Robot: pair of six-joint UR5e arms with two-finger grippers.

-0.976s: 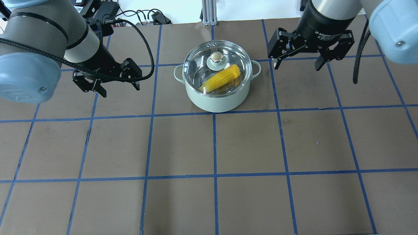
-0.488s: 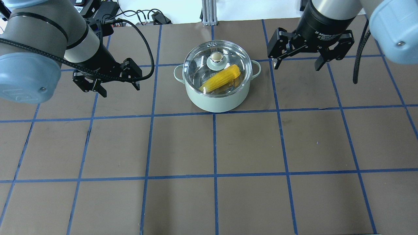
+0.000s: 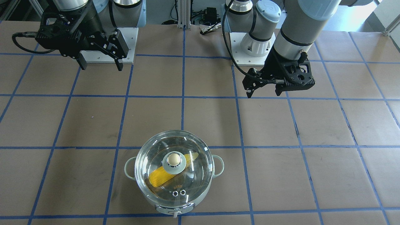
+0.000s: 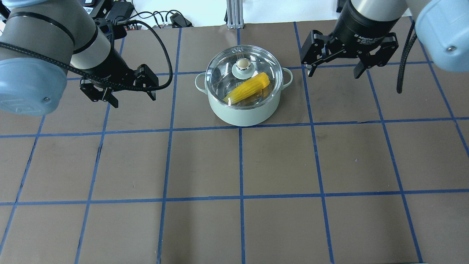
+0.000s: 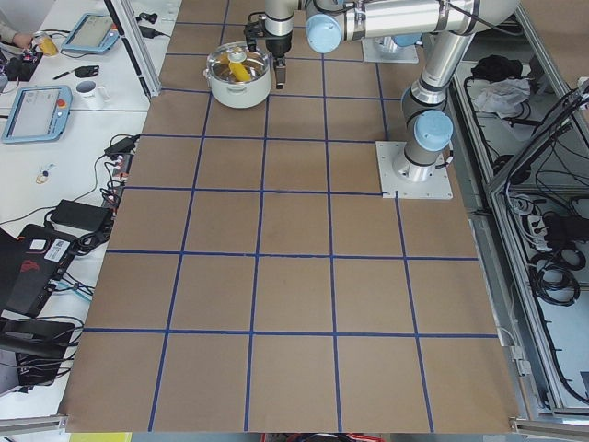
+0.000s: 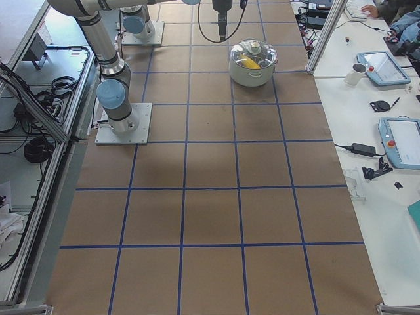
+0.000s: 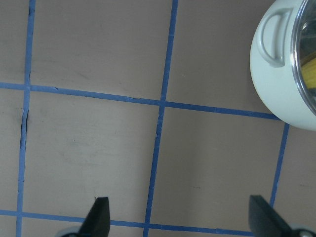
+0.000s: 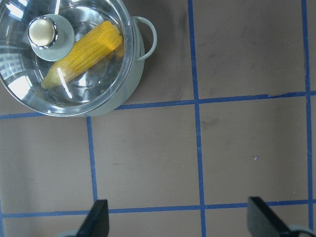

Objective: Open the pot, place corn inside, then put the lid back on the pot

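Note:
The mint-green pot (image 4: pixel 242 114) stands on the brown table at the far middle. The clear glass lid (image 4: pixel 223 69) with its beige knob sits on it. The yellow corn (image 4: pixel 250 89) lies inside, seen through the glass. My left gripper (image 4: pixel 135 101) is open and empty, left of the pot and apart from it. My right gripper (image 4: pixel 334 75) is open and empty, right of the pot. In the front-facing view the pot (image 3: pixel 187 207), lid (image 3: pixel 193 150), corn (image 3: pixel 159 178), left gripper (image 3: pixel 263 94) and right gripper (image 3: pixel 101 67) all show. The right wrist view shows the lid (image 8: pixel 29 84) and corn (image 8: pixel 84 54).
Cables and power bricks (image 4: pixel 154 16) and an aluminium post (image 4: pixel 234 14) sit at the table's far edge. The arm base plates (image 3: pixel 125 43) are on the robot's side. Blue tape lines (image 4: pixel 240 161) grid the brown table.
Both arms have shifted only very slightly, and both grippers stay open. The pot, lid and corn have not moved.

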